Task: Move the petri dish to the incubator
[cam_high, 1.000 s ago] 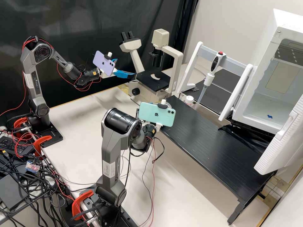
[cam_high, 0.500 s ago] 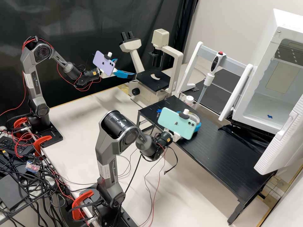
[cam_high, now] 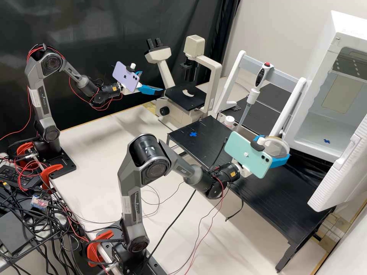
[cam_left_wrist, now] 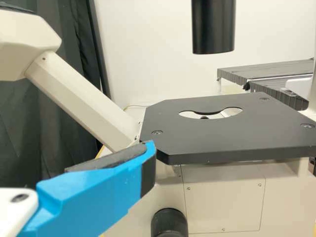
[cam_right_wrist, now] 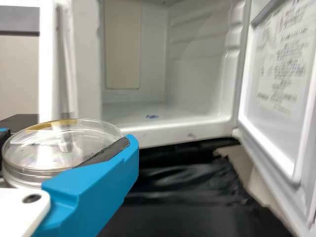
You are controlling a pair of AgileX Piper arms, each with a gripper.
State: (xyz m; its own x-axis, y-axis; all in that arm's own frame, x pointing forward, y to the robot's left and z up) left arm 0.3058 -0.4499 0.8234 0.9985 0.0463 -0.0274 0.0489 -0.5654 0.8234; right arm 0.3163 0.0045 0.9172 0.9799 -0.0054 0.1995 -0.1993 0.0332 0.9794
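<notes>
right gripper (cam_high: 275,146) clasping petri dish (cam_right_wrist: 52,148) | left gripper (cam_high: 151,81) spread | high view: pipette (cam_high: 252,95) | right wrist view: door lettering (cam_right_wrist: 285,61)

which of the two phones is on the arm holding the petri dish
The mint green phone, on the right arm, whose jaws hold the petri dish. The purple phone is on the left arm, near the microscope.

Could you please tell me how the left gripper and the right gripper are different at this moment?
The left gripper is open and holds nothing, whereas the right gripper is closed on the petri dish. The left gripper is beside the microscope; the right gripper is in front of the open incubator. Both have blue fingers.
</notes>
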